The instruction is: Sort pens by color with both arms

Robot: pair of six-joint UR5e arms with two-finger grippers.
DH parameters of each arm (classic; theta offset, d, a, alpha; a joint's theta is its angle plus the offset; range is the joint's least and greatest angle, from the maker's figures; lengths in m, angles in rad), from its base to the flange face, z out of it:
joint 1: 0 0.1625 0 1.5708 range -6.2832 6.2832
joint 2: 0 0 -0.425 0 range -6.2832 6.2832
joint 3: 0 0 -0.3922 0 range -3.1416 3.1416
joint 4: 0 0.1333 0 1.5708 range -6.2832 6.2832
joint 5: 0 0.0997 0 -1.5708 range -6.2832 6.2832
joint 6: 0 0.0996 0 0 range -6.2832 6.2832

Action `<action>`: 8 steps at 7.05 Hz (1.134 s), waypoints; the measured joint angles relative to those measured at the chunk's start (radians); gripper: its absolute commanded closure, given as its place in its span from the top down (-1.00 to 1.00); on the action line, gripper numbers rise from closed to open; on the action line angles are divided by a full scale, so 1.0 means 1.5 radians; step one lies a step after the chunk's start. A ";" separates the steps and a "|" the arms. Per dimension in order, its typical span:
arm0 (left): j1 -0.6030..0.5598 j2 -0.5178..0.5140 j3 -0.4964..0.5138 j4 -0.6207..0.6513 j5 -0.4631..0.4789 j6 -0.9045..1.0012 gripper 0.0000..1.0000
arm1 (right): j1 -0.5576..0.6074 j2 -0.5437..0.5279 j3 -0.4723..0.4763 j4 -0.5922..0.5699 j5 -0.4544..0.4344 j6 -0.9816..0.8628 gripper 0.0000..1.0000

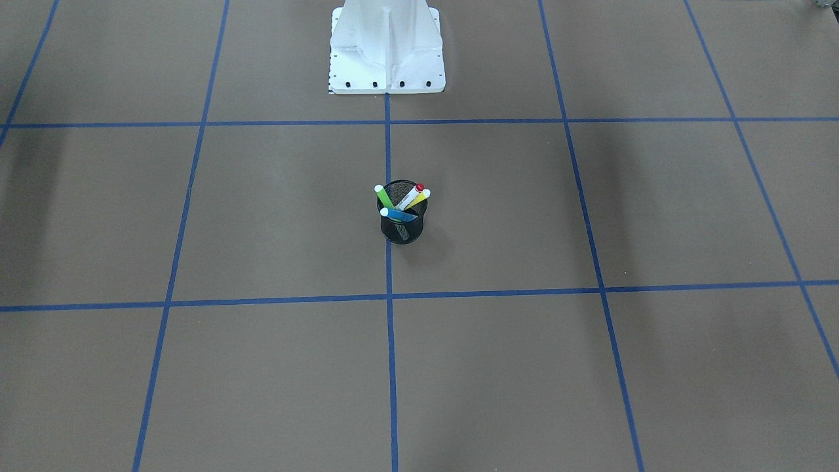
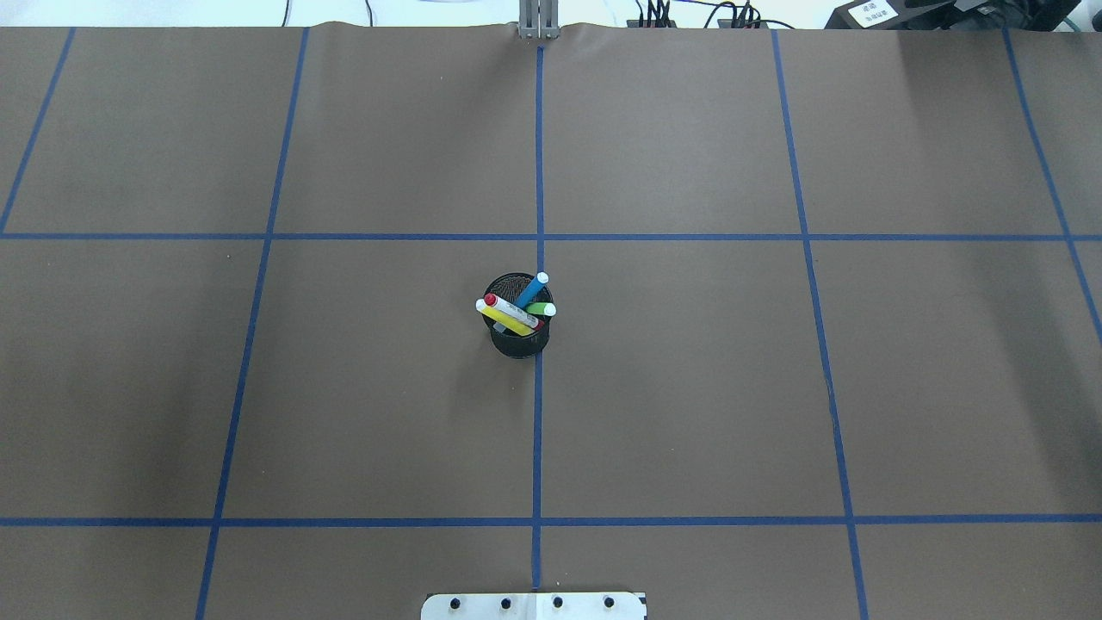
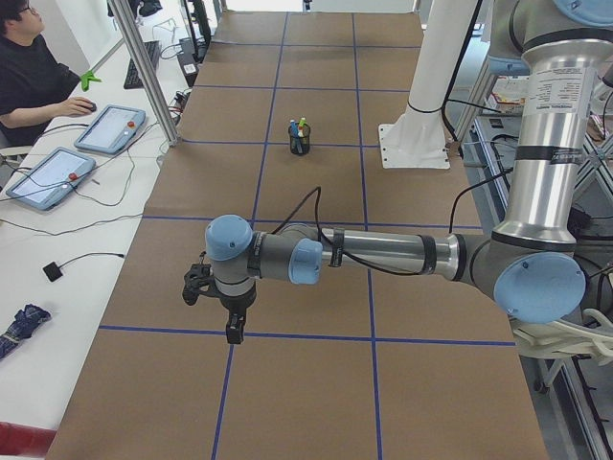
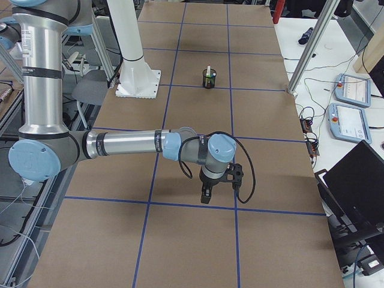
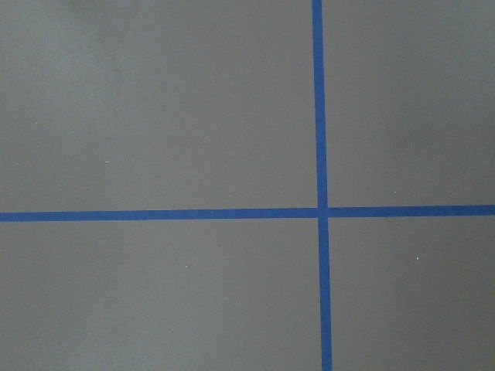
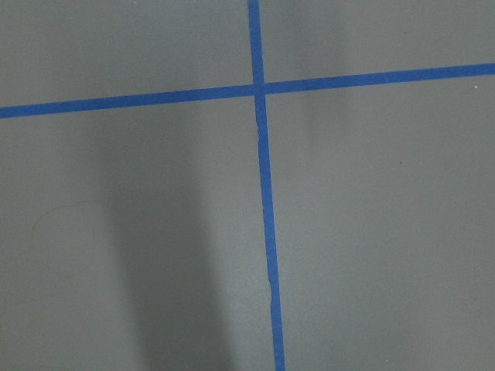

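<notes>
Pens [image 2: 510, 320] 4 in mesh cup [image 2: 519, 345], well apart from left tool [image 3: 235, 332], right tool [image 4: 206, 197]; jaw state cannot tell

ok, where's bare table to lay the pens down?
Bare: the taped squares either side of the mesh cup, and the row between it and the white pedestal base. Crowded only at the cup, on the centre tape line, holding all four pens. The left gripper and right gripper hang over the table's ends.
</notes>
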 measured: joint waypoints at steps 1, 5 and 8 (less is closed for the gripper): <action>0.000 0.000 0.000 0.000 0.000 0.000 1.00 | 0.000 0.001 0.000 0.000 0.001 -0.002 0.99; 0.000 0.000 0.000 0.000 0.000 0.000 1.00 | 0.000 0.002 0.001 0.001 0.004 -0.008 0.99; 0.000 0.000 -0.001 0.002 -0.002 -0.001 1.00 | 0.000 0.001 0.001 0.001 0.004 -0.008 0.99</action>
